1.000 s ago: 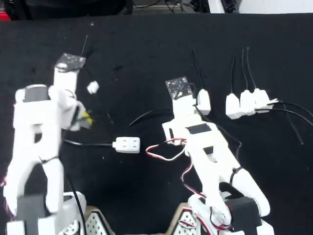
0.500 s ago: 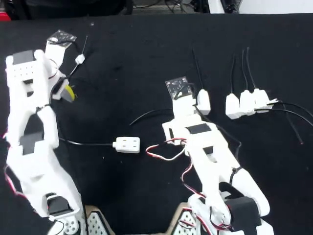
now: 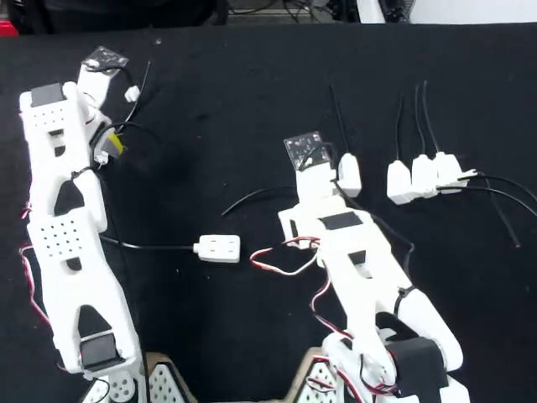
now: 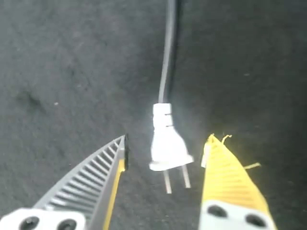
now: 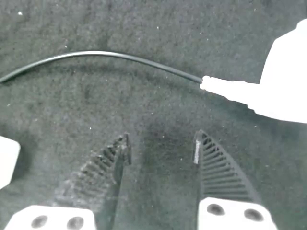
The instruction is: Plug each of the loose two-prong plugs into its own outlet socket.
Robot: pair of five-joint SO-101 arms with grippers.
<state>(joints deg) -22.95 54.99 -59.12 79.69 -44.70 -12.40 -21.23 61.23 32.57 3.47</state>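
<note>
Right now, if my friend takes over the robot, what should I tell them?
Left hand: open, a finger each side of a loose plug lying on the cloth, not gripped.
Right hand: open over bare cloth, beside another white plug.
Outlet socket: mid-table, nothing in it.
Three more white plugs in a row at the right; seated or not, cannot tell.
Left to do: grip, carry, plug in.

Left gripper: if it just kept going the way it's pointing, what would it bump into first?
Most likely the white plug, lying on the table right in front of the open left gripper, prongs toward it. How far off it is I cannot judge.
</note>
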